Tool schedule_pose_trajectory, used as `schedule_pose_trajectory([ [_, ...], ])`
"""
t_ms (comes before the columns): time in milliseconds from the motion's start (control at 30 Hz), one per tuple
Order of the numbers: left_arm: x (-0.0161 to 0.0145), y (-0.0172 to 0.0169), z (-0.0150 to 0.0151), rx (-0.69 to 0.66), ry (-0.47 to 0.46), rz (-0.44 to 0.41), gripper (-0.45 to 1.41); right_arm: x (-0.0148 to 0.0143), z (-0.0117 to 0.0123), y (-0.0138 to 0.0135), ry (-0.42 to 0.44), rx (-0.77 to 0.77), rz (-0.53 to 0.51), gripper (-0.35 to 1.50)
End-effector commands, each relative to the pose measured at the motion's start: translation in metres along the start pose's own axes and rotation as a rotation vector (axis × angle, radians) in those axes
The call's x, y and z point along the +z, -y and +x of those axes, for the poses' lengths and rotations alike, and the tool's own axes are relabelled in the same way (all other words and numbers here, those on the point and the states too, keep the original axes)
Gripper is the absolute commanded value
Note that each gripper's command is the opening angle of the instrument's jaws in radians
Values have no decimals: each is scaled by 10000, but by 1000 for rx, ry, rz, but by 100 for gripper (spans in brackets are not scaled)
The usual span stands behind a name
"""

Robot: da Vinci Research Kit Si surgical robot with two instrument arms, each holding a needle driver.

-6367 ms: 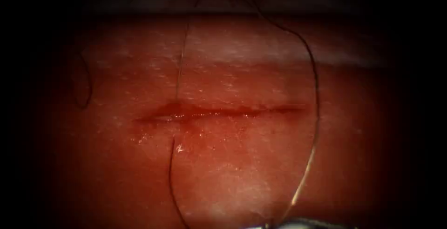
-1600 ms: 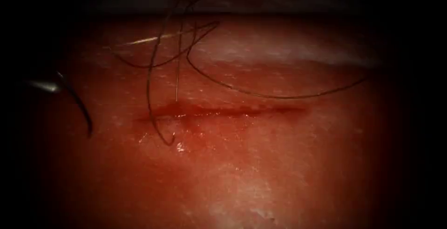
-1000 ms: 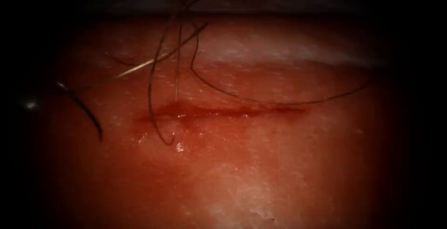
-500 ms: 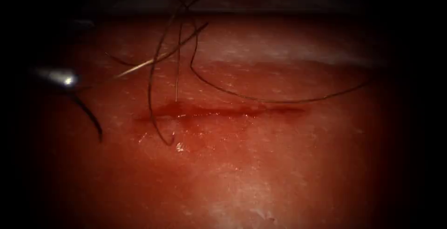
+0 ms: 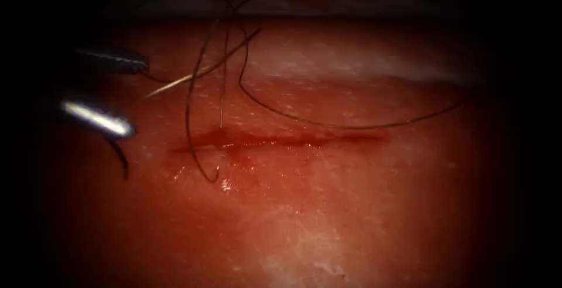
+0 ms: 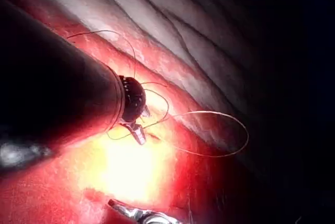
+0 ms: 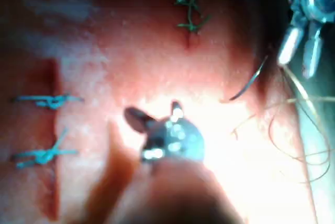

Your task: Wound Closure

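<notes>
Left gripper [image 5: 139,96] stands spread and empty, left of the cut [image 5: 281,141]. Needle [image 5: 122,160] lies free on the tissue [image 5: 328,218], just under its lower jaw. Thread [image 5: 328,125] loops across the cut. Right gripper [image 7: 157,115] appears spread and empty. Judged step: needle retrieval, which calls for a mid-curve grasp.

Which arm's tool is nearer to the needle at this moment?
Left. The left tool, jaws open and holding nothing, is right beside the needle's upper end, left of the cut. In the right wrist view, the right tool stands clearly apart from the needle.
</notes>
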Motion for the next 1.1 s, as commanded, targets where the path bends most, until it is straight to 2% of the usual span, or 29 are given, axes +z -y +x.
schedule_pose_trajectory([
  [33, 9, 4, 2, 16, 17, 9, 64, 9, 0, -1, -2, -2, 0, 131],
  [167, 16, 6, 2, 17, 54, 34, 49, 9, 0, -1, -2, -2, 0, 131],
  [233, 16, 10, 1, 16, 71, 47, 31, 9, 0, -2, -2, -1, -1, 131],
  [300, 15, 12, 0, 14, 85, 53, 3, 9, -1, -2, -2, -1, -1, 131],
  [367, 12, 13, -3, 13, 87, 61, -35, 9, 0, -1, -2, -1, -1, 131],
  [467, 10, 17, -4, -56, 81, 72, -35, 9, -1, -1, -2, -1, -1, 131],
  [567, 11, 34, 2, -69, 79, 103, -35, 9, -1, -1, -2, -1, -1, 131],
  [600, 12, 56, 9, -82, 78, 129, -35, 10, -1, -1, -2, -1, -1, 131],
  [667, 11, 78, 17, -81, 74, 161, -35, 10, -1, -1, -2, -2, -2, 131],
  [700, 10, 104, 25, -66, 74, 184, -35, 10, -1, -1, -1, -2, -2, 131],
  [733, 10, 111, 28, -65, 77, 189, -35, 11, -2, -1, -1, -2, -2, 131],
  [800, 12, 139, 40, -49, 29, 209, -35, 12, -4, -1, -1, -4, -4, 131],
  [967, 26, 171, 67, -24, -11, 216, -35, 15, -8, -1, 0, 5, -6, 131],
  [1100, 31, 206, 100, 31, -25, 236, -35, 14, -9, -2, 0, 5, -6, 131],
])
